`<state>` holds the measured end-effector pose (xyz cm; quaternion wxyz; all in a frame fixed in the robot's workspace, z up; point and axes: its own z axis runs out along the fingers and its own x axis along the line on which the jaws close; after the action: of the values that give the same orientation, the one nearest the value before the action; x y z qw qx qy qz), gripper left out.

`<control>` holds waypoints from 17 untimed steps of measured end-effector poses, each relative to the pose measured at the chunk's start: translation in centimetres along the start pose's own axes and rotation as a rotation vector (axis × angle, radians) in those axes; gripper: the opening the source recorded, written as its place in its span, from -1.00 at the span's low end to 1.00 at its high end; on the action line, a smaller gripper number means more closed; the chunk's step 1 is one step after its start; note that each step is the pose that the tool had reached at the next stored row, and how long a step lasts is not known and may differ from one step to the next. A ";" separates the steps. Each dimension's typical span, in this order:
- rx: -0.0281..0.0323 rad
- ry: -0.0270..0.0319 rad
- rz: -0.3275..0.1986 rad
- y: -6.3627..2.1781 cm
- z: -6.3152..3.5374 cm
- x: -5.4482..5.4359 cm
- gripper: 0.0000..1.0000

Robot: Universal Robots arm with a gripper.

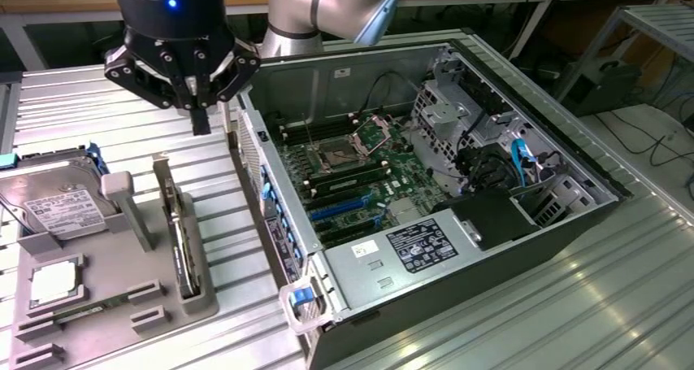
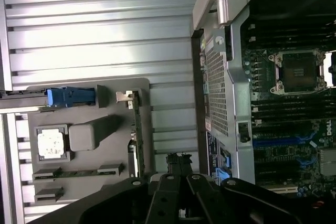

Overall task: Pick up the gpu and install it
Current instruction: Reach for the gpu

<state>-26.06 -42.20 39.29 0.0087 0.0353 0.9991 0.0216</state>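
Thin dark gpu (image 1: 177, 228) standing on its long edge in a slot of a grey holder (image 1: 136, 301), lower left of the exterior view. Seen edge-on, slim, with a silvery metal bracket along it. Untouched, not yet lifted. In the wrist view, the same card (image 2: 135, 135) as a narrow dark strip along one edge of the holder (image 2: 113, 150), with a bright bracket tab at one end.

Robot's gripper (image 1: 201, 124) in the upper left of the exterior view, hanging in the air near the far end of the card and apart from it. Black fingers pressed together into one narrow tip, pinching nothing. In the wrist view, the closed tip of the gripper (image 2: 178, 163) between the holder and the computer case.

Elsewhere on the holder: a silver hard drive (image 1: 60, 207) with a white label at the exterior view's left edge, a square processor chip (image 1: 52, 282) lower down, and a narrow green memory stick (image 1: 78, 311) standing on its edge near the lower left corner.

Open computer case (image 1: 358, 268) lying on its side, across the centre and right of the exterior view, just beside the holder. Inside, a motherboard (image 1: 358, 183) with an open processor socket (image 1: 366, 136) and blue expansion slots (image 1: 341, 211). Everything on a ribbed metal table (image 1: 607, 305).
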 end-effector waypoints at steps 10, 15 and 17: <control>0.0000 0.0001 0.000 -0.20 -0.03 1.1 -0.79; 0.0000 0.0001 -0.002 -0.38 -0.04 1.8 -0.79; 0.0000 0.0000 -0.002 -0.53 -0.05 2.1 -0.79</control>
<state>-28.15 -42.59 39.28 0.0088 0.0342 0.9991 0.0216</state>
